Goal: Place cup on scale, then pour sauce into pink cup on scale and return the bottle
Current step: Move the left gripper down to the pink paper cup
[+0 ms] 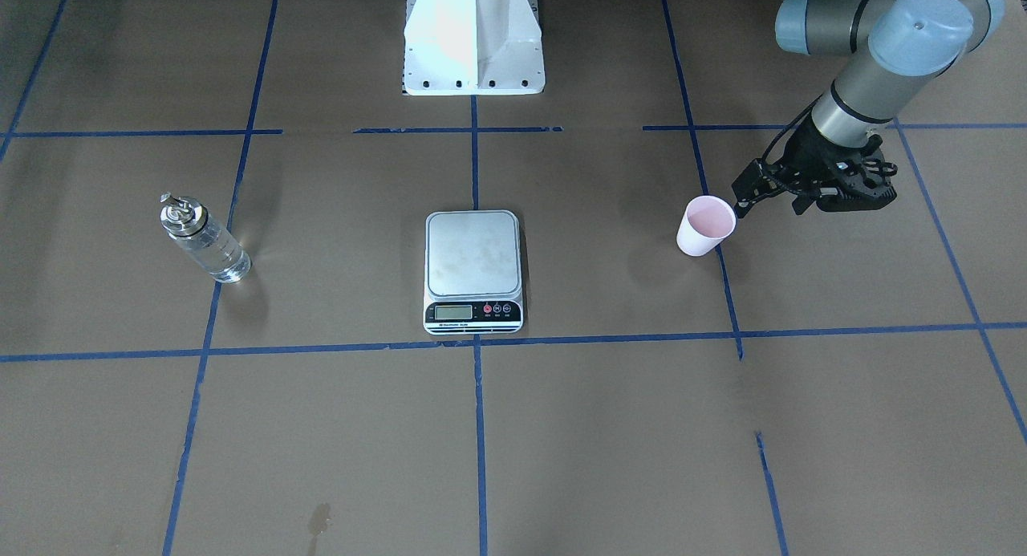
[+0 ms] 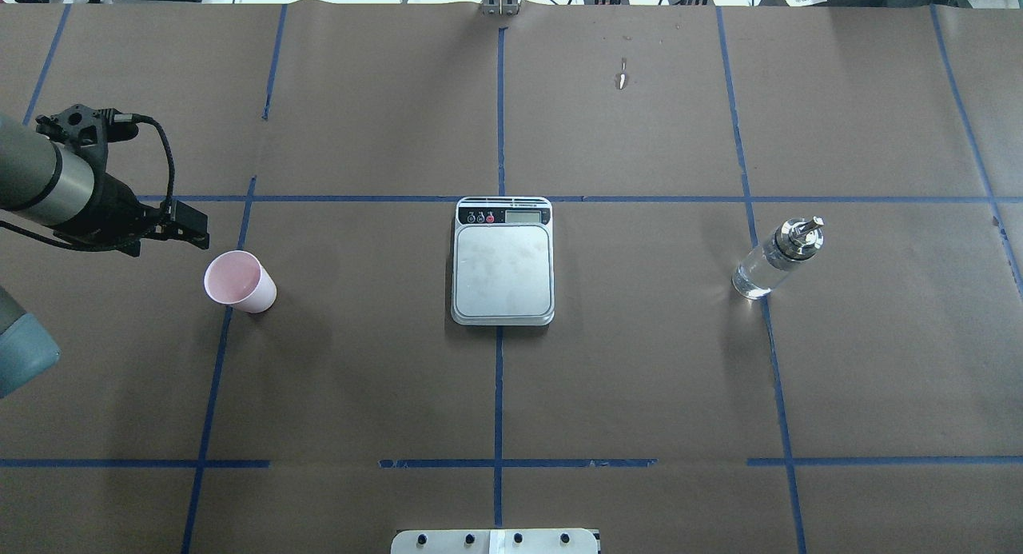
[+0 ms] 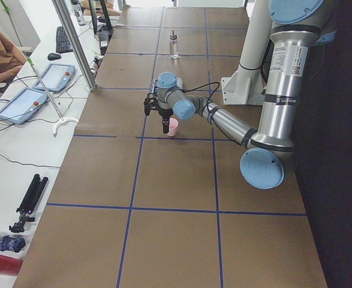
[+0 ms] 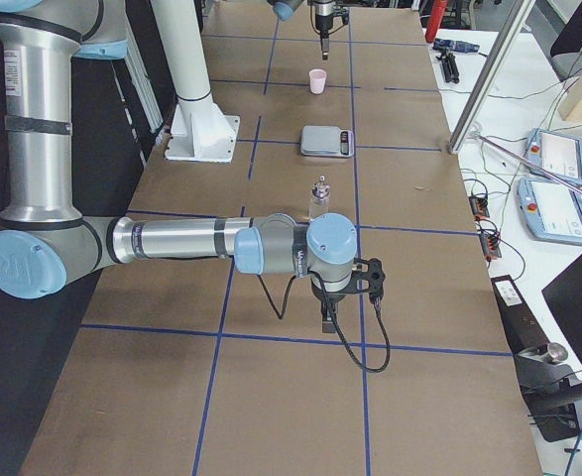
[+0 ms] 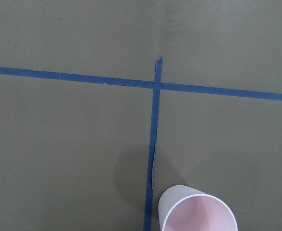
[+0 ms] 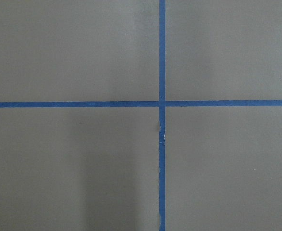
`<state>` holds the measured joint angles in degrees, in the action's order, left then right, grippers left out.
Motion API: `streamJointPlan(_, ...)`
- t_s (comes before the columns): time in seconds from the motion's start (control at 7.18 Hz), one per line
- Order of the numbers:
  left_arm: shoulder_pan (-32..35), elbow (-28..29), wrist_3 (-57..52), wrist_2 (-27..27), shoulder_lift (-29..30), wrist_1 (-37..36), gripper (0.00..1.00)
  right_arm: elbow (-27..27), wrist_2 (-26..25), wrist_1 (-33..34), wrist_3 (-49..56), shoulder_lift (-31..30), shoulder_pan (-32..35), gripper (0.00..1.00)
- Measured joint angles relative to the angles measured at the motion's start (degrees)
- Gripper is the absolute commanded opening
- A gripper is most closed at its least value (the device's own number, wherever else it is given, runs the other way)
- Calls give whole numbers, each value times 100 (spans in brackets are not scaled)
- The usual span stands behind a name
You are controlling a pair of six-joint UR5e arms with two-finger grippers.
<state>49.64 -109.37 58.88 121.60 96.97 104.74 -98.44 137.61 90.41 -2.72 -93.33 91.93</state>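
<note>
Brown-papered counter (image 2: 639, 378): small pale pink cup (image 2: 240, 281) at nine o'clock of the flat silver-grey scale (image 2: 503, 270), left end effector (image 2: 192, 228) just beside it, open and empty. Closing around the cup seems next.

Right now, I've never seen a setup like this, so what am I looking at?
Two robot arms work at a paper-covered table with blue tape lines. Two pictures look down on it, two look along it from its ends, two come from wrist cameras. A kitchen scale sits mid-table, a pink cup to one side, a glass bottle of clear liquid to the other. The left hand hovers by the cup; the right hand hangs over bare table. Neither holds anything.
</note>
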Motion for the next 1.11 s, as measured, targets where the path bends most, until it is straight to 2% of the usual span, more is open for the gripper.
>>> streamJointPlan(0.42,-178,272,-45,-7,183,31,99,0,0,-6,0,0,0,100)
streamJointPlan(1.11,-433,406,-52,-110,210,41,99,11,2,-15,0,0,8,100)
